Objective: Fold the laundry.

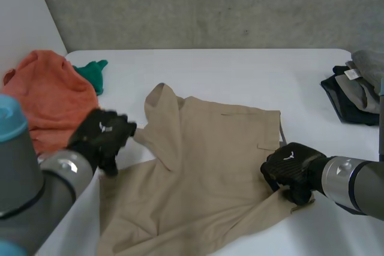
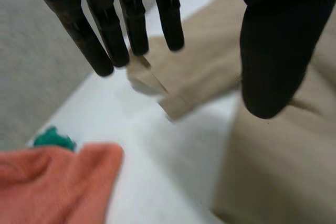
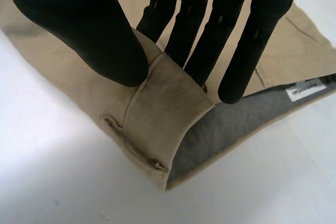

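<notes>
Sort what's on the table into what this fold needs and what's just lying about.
In use: beige trousers; right hand pinching their waistband; left hand open by a leg end.
Lying about: orange cloth; green cloth; dark stack of clothes, all untouched.

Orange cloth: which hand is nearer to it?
Left. The left hand is beside the orange cloth, at one edge of the tan garment; the right hand pinches its opposite edge, far from the cloth.
</notes>
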`<state>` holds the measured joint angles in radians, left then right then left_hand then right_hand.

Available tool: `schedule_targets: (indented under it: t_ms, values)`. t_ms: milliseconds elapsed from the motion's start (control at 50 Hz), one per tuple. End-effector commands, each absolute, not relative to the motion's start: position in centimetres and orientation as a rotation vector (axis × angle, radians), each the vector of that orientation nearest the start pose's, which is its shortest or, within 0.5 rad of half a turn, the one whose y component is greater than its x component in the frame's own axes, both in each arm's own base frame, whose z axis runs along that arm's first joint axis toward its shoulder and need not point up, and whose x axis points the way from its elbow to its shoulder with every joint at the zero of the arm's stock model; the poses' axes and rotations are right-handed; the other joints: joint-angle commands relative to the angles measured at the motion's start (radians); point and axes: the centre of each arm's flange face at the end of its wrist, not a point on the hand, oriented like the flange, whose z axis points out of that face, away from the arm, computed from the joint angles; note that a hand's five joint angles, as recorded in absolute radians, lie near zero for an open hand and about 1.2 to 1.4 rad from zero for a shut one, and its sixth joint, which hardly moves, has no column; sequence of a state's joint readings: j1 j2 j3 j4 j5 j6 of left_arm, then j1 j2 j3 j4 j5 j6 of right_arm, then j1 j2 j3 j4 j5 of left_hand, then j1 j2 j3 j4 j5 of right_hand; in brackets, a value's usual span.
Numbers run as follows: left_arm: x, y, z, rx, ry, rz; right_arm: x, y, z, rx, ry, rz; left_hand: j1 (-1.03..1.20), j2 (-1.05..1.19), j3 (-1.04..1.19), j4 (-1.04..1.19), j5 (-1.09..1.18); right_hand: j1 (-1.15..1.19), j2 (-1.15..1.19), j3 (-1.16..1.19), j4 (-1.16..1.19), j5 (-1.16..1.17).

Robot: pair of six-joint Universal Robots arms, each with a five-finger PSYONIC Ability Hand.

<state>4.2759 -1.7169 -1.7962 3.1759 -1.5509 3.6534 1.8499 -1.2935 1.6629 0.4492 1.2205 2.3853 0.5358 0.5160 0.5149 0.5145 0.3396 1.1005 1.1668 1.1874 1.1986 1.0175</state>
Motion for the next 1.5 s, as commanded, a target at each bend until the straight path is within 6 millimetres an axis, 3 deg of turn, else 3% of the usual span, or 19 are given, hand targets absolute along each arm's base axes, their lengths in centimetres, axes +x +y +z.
schedule_targets:
  t_ms: [20,120,300,320,340,360,500,640,660,680,700,740,900,1020,1240,1380,1440,1460,1500]
  values:
    - [-26.7,-26.0,18.2,1.278,2.271,-1.951,23.1,-20.9,18.7,-1.525,2.283,-1.223,0.312,0.331,0.332,0.333,0.333,0.296,0.229,0.209,0.198,0.204]
    - [-27.9,-28.5,15.6,1.343,2.326,-1.859,23.1,-21.1,18.5,-1.517,2.284,-1.247,0.35,0.37,0.371,0.371,0.372,0.296,0.229,0.209,0.198,0.204]
    - [-28.9,-30.5,12.0,1.445,2.266,-1.696,23.1,-21.2,18.5,-1.507,2.285,-1.264,0.417,0.437,0.438,0.439,0.439,0.296,0.229,0.209,0.198,0.204]
    - [-29.0,-30.6,11.8,1.451,2.258,-1.687,23.1,-21.2,18.5,-1.507,2.284,-1.266,0.438,0.458,0.459,0.459,0.46,0.296,0.229,0.209,0.198,0.204]
    - [-28.9,-30.8,11.6,1.453,2.237,-1.67,23.1,-21.2,18.5,-1.505,2.284,-1.268,0.624,0.644,0.645,0.645,0.646,0.296,0.229,0.209,0.198,0.204]
    - [-28.8,-30.9,11.7,1.448,2.222,-1.667,23.0,-21.2,18.6,-1.503,2.284,-1.272,0.858,0.878,0.879,0.879,0.88,0.296,0.229,0.209,0.198,0.204]
    - [-27.8,-29.8,14.4,1.245,2.047,-1.591,23.0,-21.3,19.0,-1.501,2.276,-1.308,0.86,0.88,0.881,0.882,0.882,0.296,0.229,0.209,0.198,0.204]
    - [-27.9,-27.8,14.0,1.25,1.886,-1.422,23.3,-20.7,19.0,-1.519,2.259,-1.299,0.86,0.88,0.881,0.882,0.882,0.296,0.229,0.209,0.198,0.204]
    - [-28.1,-27.6,14.0,1.271,1.881,-1.423,23.3,-20.6,18.9,-1.518,2.26,-1.294,0.808,0.828,0.829,0.83,0.83,0.296,0.229,0.209,0.198,0.204]
    - [-28.2,-27.5,14.1,1.287,1.877,-1.434,23.3,-20.6,18.9,-1.521,2.257,-1.291,0.532,0.552,0.553,0.553,0.554,0.296,0.229,0.209,0.198,0.204]
    - [-28.6,-27.0,14.3,1.32,1.874,-1.454,23.4,-20.5,18.8,-1.526,2.254,-1.289,-0.046,-0.027,-0.026,-0.025,-0.025,0.296,0.229,0.209,0.198,0.204]
    - [-28.8,-26.8,14.8,1.327,1.87,-1.483,23.4,-20.5,18.8,-1.525,2.252,-1.29,-0.312,-0.292,-0.291,-0.291,-0.291,0.296,0.229,0.209,0.198,0.204]
    - [-27.6,-25.2,20.0,1.179,1.924,-1.651,23.5,-20.8,19.0,-1.511,2.253,-1.327,-0.361,-0.341,-0.34,-0.34,-0.34,0.296,0.229,0.209,0.198,0.204]
    - [-25.6,-20.4,22.2,1.135,2.134,-1.691,23.5,-20.9,19.1,-1.495,2.256,-1.351,-0.182,-0.162,-0.161,-0.16,-0.16,0.296,0.229,0.209,0.198,0.204]
    - [-22.7,-11.6,19.2,1.294,2.577,-1.301,23.1,-21.3,19.5,-1.473,2.279,-1.374,-0.099,-0.079,-0.078,-0.078,-0.078,0.296,0.229,0.209,0.198,0.204]
    - [-23.2,-11.2,17.5,1.3,2.558,-1.322,23.1,-21.2,19.9,-1.457,2.276,-1.392,-0.02,-0.001,0.0,0.001,0.001,0.296,0.229,0.209,0.198,0.204]
    - [-23.6,-12.1,16.2,1.275,2.524,-1.326,23.0,-21.1,20.2,-1.445,2.28,-1.4,0.378,0.398,0.399,0.399,0.399,0.296,0.229,0.209,0.198,0.204]
    - [-23.7,-12.3,15.8,1.272,2.509,-1.322,22.9,-21.2,20.3,-1.439,2.286,-1.403,0.719,0.739,0.74,0.741,0.741,0.296,0.229,0.209,0.198,0.204]
    - [-23.7,-12.3,15.5,1.271,2.503,-1.306,22.7,-21.2,20.5,-1.433,2.29,-1.402,0.86,0.88,0.881,0.882,0.882,0.296,0.229,0.209,0.198,0.204]
